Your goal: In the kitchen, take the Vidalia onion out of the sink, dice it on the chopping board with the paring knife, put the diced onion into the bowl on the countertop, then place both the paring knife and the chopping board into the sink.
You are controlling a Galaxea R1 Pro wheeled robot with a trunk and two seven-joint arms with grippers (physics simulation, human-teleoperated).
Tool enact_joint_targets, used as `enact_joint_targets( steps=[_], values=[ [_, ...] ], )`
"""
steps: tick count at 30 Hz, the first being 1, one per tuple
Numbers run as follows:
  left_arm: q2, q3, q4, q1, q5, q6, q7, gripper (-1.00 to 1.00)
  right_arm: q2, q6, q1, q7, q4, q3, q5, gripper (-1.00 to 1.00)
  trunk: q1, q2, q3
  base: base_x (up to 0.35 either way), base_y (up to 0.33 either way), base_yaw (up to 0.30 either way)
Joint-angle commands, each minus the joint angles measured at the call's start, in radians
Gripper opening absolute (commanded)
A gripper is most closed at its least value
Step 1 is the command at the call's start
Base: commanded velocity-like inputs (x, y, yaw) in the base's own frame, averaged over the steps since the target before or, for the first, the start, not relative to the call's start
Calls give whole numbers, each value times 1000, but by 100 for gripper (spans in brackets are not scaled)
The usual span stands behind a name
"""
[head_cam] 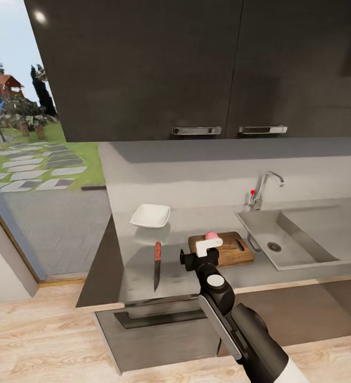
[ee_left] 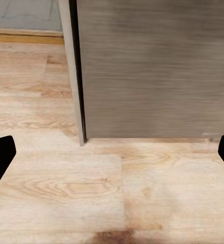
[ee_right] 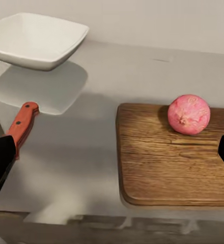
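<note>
The pinkish-red Vidalia onion [head_cam: 211,234] [ee_right: 189,114] rests whole on the far part of the dark brown chopping board [head_cam: 233,251] [ee_right: 168,162], which lies on the grey countertop [head_cam: 138,268] left of the sink [head_cam: 298,242]. My right gripper [head_cam: 209,244] [ee_right: 113,158] hovers open over the board's near left end, short of the onion and holding nothing. The paring knife [head_cam: 157,263] [ee_right: 21,124] lies left of the board, red-orange handle toward the white bowl [head_cam: 150,215] [ee_right: 35,38]. My left gripper [ee_left: 112,155] hangs open above the wooden floor.
The chrome tap [head_cam: 263,189] with a red dot stands behind the basin. Dark wall cabinets [head_cam: 197,69] hang above the counter. The counter ends at the left beside a glass wall [head_cam: 37,175]. A grey cabinet front [ee_left: 152,66] meets the floor below.
</note>
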Motion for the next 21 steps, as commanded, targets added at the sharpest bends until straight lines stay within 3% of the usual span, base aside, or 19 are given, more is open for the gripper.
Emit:
enact_joint_targets(
  steps=[1, 15, 21],
  values=[
    [-1, 1, 0, 0, 7, -1, -4, 100, 0, -13, -2, -10, 12, 2, -10, 100, 1, -2, -3, 1, 2, 0],
    [-1, 1, 2, 0, 7, -1, -4, 100, 0, -56, -1, -9, 94, 2, -10, 100, 1, -2, -24, 0, 5, 0],
    [0, 1, 3, 0, 7, -1, -4, 100, 0, -98, -1, -9, 121, 2, -10, 100, 1, -2, -33, 0, 149, 0]
  ],
)
